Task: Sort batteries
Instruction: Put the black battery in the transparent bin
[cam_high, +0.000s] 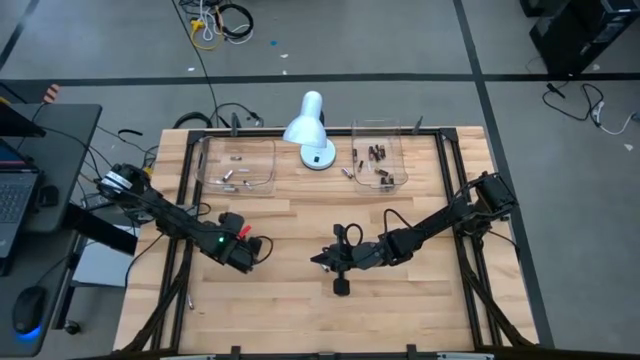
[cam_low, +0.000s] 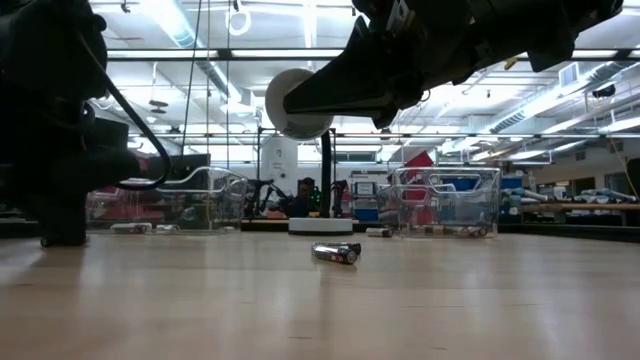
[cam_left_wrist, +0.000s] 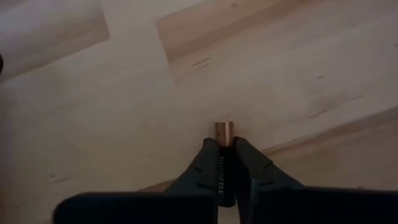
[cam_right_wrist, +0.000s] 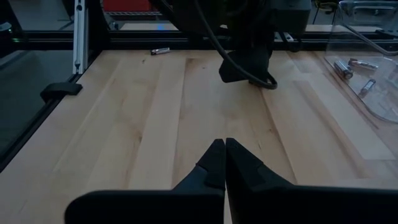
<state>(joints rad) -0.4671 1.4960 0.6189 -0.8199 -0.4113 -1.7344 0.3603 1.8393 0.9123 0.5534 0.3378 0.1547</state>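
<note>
Now left pincer (cam_left_wrist: 222, 163) clamped on battery (cam_left_wrist: 224, 134), coppery end protruding past fingertips.

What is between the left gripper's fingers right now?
The left gripper is shut on a dark battery with a coppery end poking out past the fingertips, over bare wooden table. The battery's rear end is hidden between the fingers.

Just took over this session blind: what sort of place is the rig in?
Probably a robotics lab or workshop: a wooden table in a black frame, loose cables on the grey floor, and rows of ceiling strip lights over cluttered benches behind.
</note>
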